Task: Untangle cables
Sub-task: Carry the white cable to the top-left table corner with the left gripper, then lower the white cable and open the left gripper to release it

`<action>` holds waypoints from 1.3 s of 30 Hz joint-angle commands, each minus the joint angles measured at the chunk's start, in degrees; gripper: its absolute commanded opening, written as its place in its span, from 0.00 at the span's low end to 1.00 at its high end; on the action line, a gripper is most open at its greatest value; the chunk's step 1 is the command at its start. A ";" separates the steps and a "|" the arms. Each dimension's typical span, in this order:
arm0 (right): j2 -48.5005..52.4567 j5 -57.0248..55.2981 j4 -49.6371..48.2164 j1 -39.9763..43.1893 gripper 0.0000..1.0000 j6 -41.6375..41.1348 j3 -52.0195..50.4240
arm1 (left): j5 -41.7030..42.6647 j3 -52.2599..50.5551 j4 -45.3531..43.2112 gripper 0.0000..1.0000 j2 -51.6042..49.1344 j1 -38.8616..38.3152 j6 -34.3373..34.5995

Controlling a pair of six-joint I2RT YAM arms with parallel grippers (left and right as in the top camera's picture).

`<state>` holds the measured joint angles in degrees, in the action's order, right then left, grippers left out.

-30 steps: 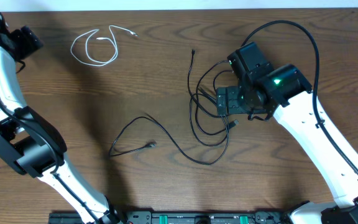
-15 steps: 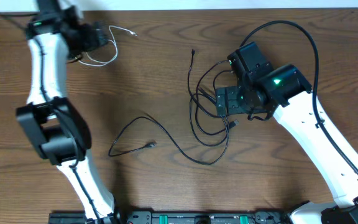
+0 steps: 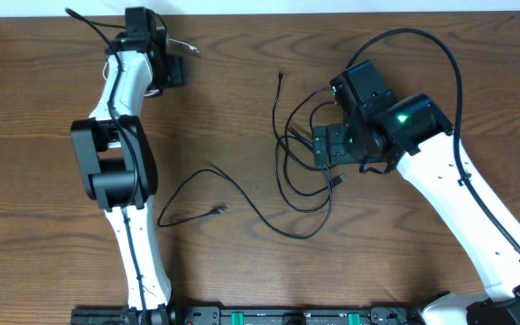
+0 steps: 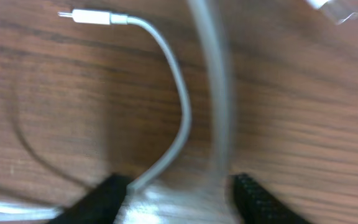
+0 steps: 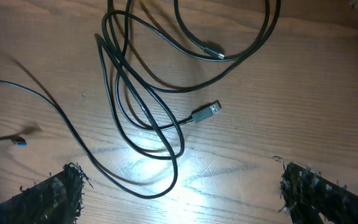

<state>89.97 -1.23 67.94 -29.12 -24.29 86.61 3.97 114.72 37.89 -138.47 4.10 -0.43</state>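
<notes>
The left arm has swung in from the table's left edge. The left gripper [image 3: 170,71] now sits over the white cable [image 4: 180,106] at the far-left part of the table [image 3: 233,117], while the right arm is unchanged. From overhead, the left arm hides most of that cable and only one plug end shows. In the wrist view the fingers [image 4: 98,200] stand apart with the cable running in between them; they are probably not touching it, though blur limits certainty. The right gripper [image 5: 185,199] is spread wide and holds nothing, poised above the black cables [image 5: 142,99] — a loose tangle at centre-right, with one strand trailing toward the middle. A thicker lead [image 3: 422,36] arcs over the right arm.
</notes>
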 commanded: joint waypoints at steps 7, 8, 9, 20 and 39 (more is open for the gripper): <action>0.20 -0.07 1.16 -0.24 0.99 0.81 -0.22 | -21.35 2.08 -5.99 0.08 -0.39 3.65 -5.70; 0.20 -0.07 1.46 -0.24 0.99 0.81 -0.22 | -24.70 3.19 -6.29 0.08 -0.37 4.31 -7.54; 0.20 -0.07 1.75 -0.24 0.99 0.81 -0.22 | -28.13 4.39 -6.60 0.08 -0.35 4.94 -9.22; 0.20 0.81 2.12 -0.24 0.99 0.76 -1.29 | -22.51 12.00 -4.24 0.98 4.76 13.44 -2.51; 0.20 2.91 1.66 -0.24 0.99 2.36 -1.33 | -1.27 -7.26 4.59 0.90 4.72 9.57 -3.54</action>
<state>89.97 1.52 69.60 -29.12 -23.46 85.60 6.79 109.34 42.24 -133.34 14.17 -3.03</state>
